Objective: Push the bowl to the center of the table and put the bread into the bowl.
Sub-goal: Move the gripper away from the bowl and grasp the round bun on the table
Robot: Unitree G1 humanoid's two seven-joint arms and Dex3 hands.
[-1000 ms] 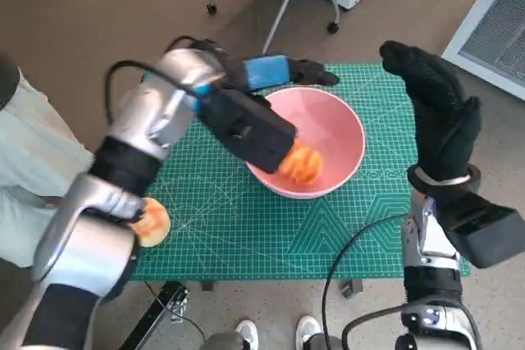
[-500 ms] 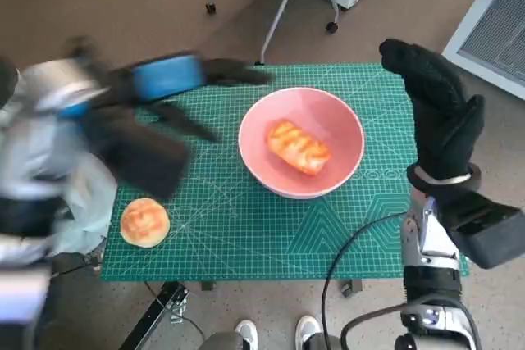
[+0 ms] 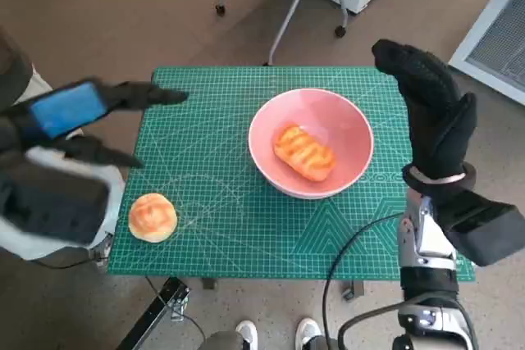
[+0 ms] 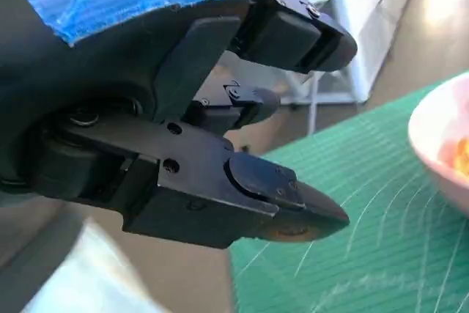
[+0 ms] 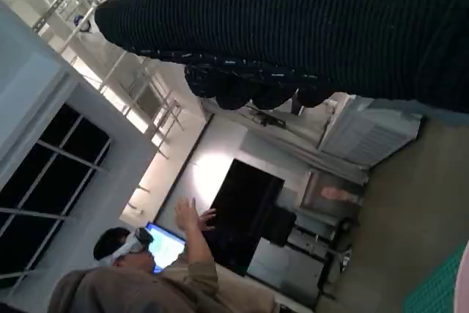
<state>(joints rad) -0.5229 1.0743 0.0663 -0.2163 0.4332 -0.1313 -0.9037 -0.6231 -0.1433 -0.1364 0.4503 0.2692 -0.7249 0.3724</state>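
Green matting [image 3: 246, 227] on the table now carries a stray bun [image 3: 152, 217] at lower left, the bowl [image 3: 311, 143] mid-frame holding the bread [image 3: 304, 152], and the left hand [image 3: 78, 112], fingers apart and empty, has pulled back to the left edge, while the right hand [image 3: 431, 112] hangs spread and empty at right, so the task looks finished.

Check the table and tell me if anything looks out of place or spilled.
Nothing is spilled or damaged. One bread lies inside the pink bowl, which stands upright on the green mat. A second, round bun sits alone on the mat near the robot's left front corner, outside the bowl. Both hands, left hand and right hand, hold nothing.
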